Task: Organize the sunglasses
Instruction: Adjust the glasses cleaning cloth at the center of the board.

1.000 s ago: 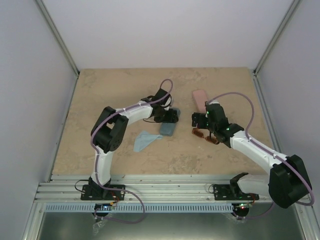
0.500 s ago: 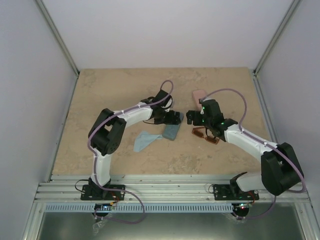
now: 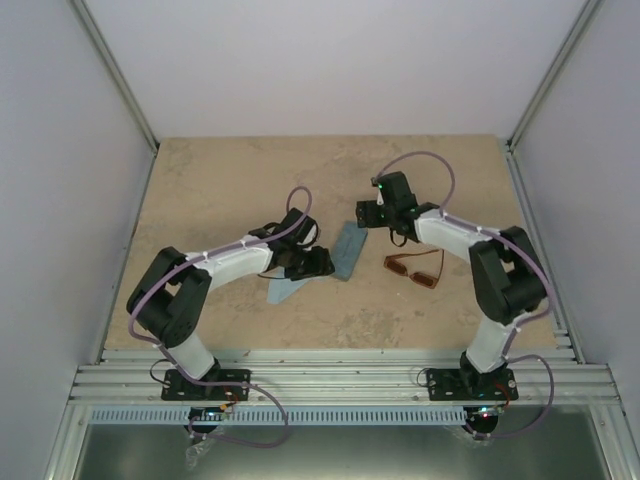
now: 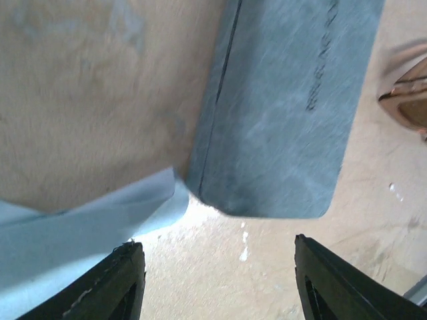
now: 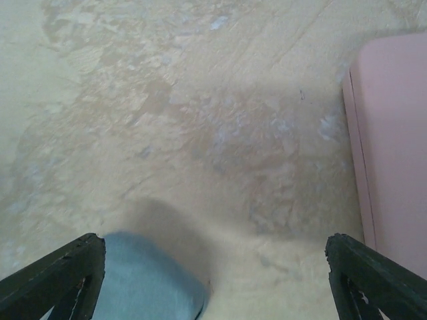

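The amber-brown sunglasses (image 3: 415, 268) lie on the table right of centre, and their edge shows at the right border of the left wrist view (image 4: 407, 100). My left gripper (image 3: 316, 263) (image 4: 217, 245) stands open just short of the near end of the blue case (image 3: 347, 250) (image 4: 280, 107), with only bare table between its fingers. My right gripper (image 3: 368, 212) (image 5: 213, 240) is open beyond the far end of the blue case (image 5: 150, 280), well away from the sunglasses. It holds nothing.
A light blue cloth (image 3: 285, 290) (image 4: 67, 240) lies beside the blue case's near corner, under my left fingers. A pink case (image 5: 393, 167) lies at the right of the right wrist view; the right arm hides it from above. Walls enclose the table (image 3: 220, 190).
My right gripper swung from over the amber sunglasses toward the back, past the blue case's far end. My left gripper drew back from the blue case toward the near left.
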`<state>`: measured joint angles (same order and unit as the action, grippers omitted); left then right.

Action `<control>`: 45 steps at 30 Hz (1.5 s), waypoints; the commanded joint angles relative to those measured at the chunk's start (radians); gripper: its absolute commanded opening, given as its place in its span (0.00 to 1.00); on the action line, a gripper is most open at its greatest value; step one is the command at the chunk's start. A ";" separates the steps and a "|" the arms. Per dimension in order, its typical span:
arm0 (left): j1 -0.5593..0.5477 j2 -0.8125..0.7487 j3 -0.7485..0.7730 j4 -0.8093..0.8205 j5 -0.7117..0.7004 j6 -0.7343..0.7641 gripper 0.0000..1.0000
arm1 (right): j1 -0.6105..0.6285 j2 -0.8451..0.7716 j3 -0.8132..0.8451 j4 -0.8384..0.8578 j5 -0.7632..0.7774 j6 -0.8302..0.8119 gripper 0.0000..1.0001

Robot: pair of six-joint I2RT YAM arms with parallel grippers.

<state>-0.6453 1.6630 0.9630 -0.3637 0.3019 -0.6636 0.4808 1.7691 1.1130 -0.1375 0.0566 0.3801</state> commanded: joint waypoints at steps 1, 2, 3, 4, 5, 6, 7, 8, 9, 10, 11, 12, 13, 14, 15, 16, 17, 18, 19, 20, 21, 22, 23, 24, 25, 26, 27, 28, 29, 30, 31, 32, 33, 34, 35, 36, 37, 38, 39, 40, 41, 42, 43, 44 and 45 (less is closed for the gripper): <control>-0.001 -0.021 -0.058 0.028 0.063 -0.024 0.63 | -0.001 0.124 0.115 -0.069 0.069 -0.043 0.89; -0.001 -0.016 -0.064 0.025 0.059 -0.022 0.63 | -0.001 0.148 0.142 -0.088 0.108 -0.041 0.89; 0.001 -0.008 -0.065 0.018 0.056 -0.022 0.63 | -0.001 0.169 0.161 -0.108 0.149 -0.042 0.88; 0.002 0.000 -0.064 0.015 0.053 -0.023 0.63 | -0.001 0.185 0.176 -0.126 0.190 -0.045 0.87; 0.006 0.008 -0.066 0.018 0.055 -0.026 0.63 | -0.001 0.201 0.188 -0.141 0.222 -0.054 0.87; 0.012 0.014 -0.066 0.022 0.057 -0.032 0.63 | -0.001 0.214 0.197 -0.157 0.243 -0.064 0.87; 0.015 0.020 -0.066 0.025 0.055 -0.038 0.64 | -0.001 0.224 0.203 -0.167 0.251 -0.077 0.87; 0.021 0.024 -0.064 0.026 0.047 -0.043 0.64 | 0.000 0.231 0.204 -0.175 0.247 -0.089 0.87; 0.029 0.028 -0.061 0.024 0.036 -0.051 0.65 | 0.003 0.236 0.205 -0.181 0.232 -0.106 0.87; 0.039 0.030 -0.060 0.024 0.022 -0.058 0.66 | 0.007 0.240 0.203 -0.187 0.199 -0.121 0.86; 0.053 0.028 -0.060 0.025 0.000 -0.073 0.67 | 0.013 0.242 0.202 -0.196 0.175 -0.130 0.87; 0.068 0.026 -0.062 0.026 -0.012 -0.084 0.67 | 0.020 0.242 0.196 -0.199 0.151 -0.138 0.86; 0.084 0.022 -0.064 0.029 -0.032 -0.094 0.67 | 0.028 0.238 0.190 -0.206 0.131 -0.139 0.86; 0.099 0.017 -0.067 0.035 -0.043 -0.105 0.67 | 0.036 0.233 0.180 -0.216 0.113 -0.134 0.85; 0.113 0.011 -0.074 0.045 -0.053 -0.114 0.68 | 0.045 0.223 0.169 -0.223 0.092 -0.133 0.84; 0.128 0.005 -0.082 0.056 -0.055 -0.121 0.68 | 0.055 0.213 0.155 -0.228 0.074 -0.131 0.84; 0.141 -0.002 -0.089 0.069 -0.058 -0.128 0.68 | 0.065 0.202 0.141 -0.231 0.057 -0.129 0.83; 0.152 -0.003 -0.096 0.080 -0.062 -0.136 0.68 | 0.079 0.191 0.131 -0.239 0.043 -0.124 0.83; 0.162 -0.006 -0.102 0.086 -0.064 -0.141 0.68 | 0.086 0.181 0.123 -0.247 0.032 -0.122 0.82; 0.170 -0.008 -0.109 0.099 -0.069 -0.145 0.68 | 0.105 0.172 0.111 -0.254 0.026 -0.117 0.82; 0.176 -0.009 -0.112 0.105 -0.075 -0.151 0.69 | 0.121 0.158 0.097 -0.258 0.023 -0.113 0.82; 0.182 -0.013 -0.118 0.112 -0.080 -0.155 0.70 | 0.134 0.144 0.082 -0.259 0.016 -0.110 0.82; 0.186 -0.016 -0.122 0.120 -0.084 -0.160 0.71 | 0.145 0.128 0.066 -0.258 0.000 -0.108 0.81; 0.192 -0.020 -0.128 0.127 -0.087 -0.166 0.72 | 0.156 0.113 0.052 -0.258 -0.020 -0.103 0.81; 0.195 -0.026 -0.133 0.135 -0.087 -0.171 0.73 | 0.170 0.097 0.036 -0.259 -0.033 -0.099 0.81; 0.197 -0.033 -0.136 0.141 -0.088 -0.174 0.75 | 0.182 0.079 0.020 -0.258 -0.050 -0.101 0.81; 0.198 -0.040 -0.139 0.145 -0.093 -0.177 0.76 | 0.192 0.058 0.007 -0.259 -0.068 -0.107 0.81; 0.198 -0.050 -0.139 0.146 -0.098 -0.176 0.78 | 0.199 0.040 -0.011 -0.259 -0.102 -0.112 0.80; 0.199 -0.060 -0.140 0.145 -0.108 -0.177 0.79 | 0.201 0.020 -0.024 -0.254 -0.122 -0.116 0.79; 0.199 -0.074 -0.141 0.141 -0.124 -0.179 0.80 | 0.202 0.001 -0.035 -0.248 -0.109 -0.109 0.78; 0.200 -0.090 -0.142 0.136 -0.145 -0.182 0.82 | 0.202 -0.018 -0.042 -0.240 -0.062 -0.093 0.78; 0.202 -0.108 -0.144 0.128 -0.167 -0.187 0.83 | 0.202 -0.029 -0.042 -0.233 -0.001 -0.075 0.79; 0.205 -0.130 -0.148 0.120 -0.193 -0.194 0.85 | 0.202 -0.035 -0.035 -0.228 0.057 -0.053 0.79; 0.207 -0.154 -0.153 0.113 -0.219 -0.202 0.86 | 0.202 -0.036 -0.028 -0.213 0.079 -0.045 0.79; 0.210 -0.184 -0.160 0.109 -0.245 -0.209 0.88 | 0.203 -0.033 -0.021 -0.193 0.076 -0.043 0.79; 0.213 -0.221 -0.165 0.101 -0.274 -0.216 0.89 | 0.209 -0.025 -0.011 -0.174 0.059 -0.046 0.80; 0.216 -0.247 -0.169 0.092 -0.295 -0.222 0.91 | 0.218 -0.011 0.002 -0.158 0.038 -0.054 0.80; 0.218 -0.273 -0.172 0.080 -0.331 -0.225 0.92 | 0.228 0.008 0.021 -0.148 0.015 -0.067 0.80; 0.221 -0.298 -0.173 0.070 -0.357 -0.227 0.93 | 0.237 0.035 0.043 -0.145 0.004 -0.077 0.81; 0.222 -0.320 -0.173 0.057 -0.380 -0.228 0.95 | 0.243 0.062 0.074 -0.148 -0.015 -0.089 0.81; 0.223 -0.341 -0.173 0.051 -0.398 -0.225 0.96 | 0.247 0.093 0.105 -0.155 -0.032 -0.099 0.81; 0.223 -0.359 -0.177 0.045 -0.413 -0.222 0.98 | 0.252 0.122 0.132 -0.167 -0.035 -0.105 0.81; 0.223 -0.378 -0.179 0.040 -0.423 -0.217 0.99 | 0.254 0.153 0.156 -0.172 -0.040 -0.116 0.81; 0.223 -0.395 -0.182 0.039 -0.427 -0.209 0.99 | 0.256 0.174 0.175 -0.182 -0.047 -0.128 0.81; 0.223 -0.412 -0.189 0.042 -0.427 -0.201 0.99 | 0.258 0.191 0.193 -0.196 -0.047 -0.137 0.81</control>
<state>-0.4271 1.3060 0.7994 -0.2825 -0.0418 -0.8726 0.7254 1.8782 1.2358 -0.3187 0.0448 0.2897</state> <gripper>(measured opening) 0.988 0.808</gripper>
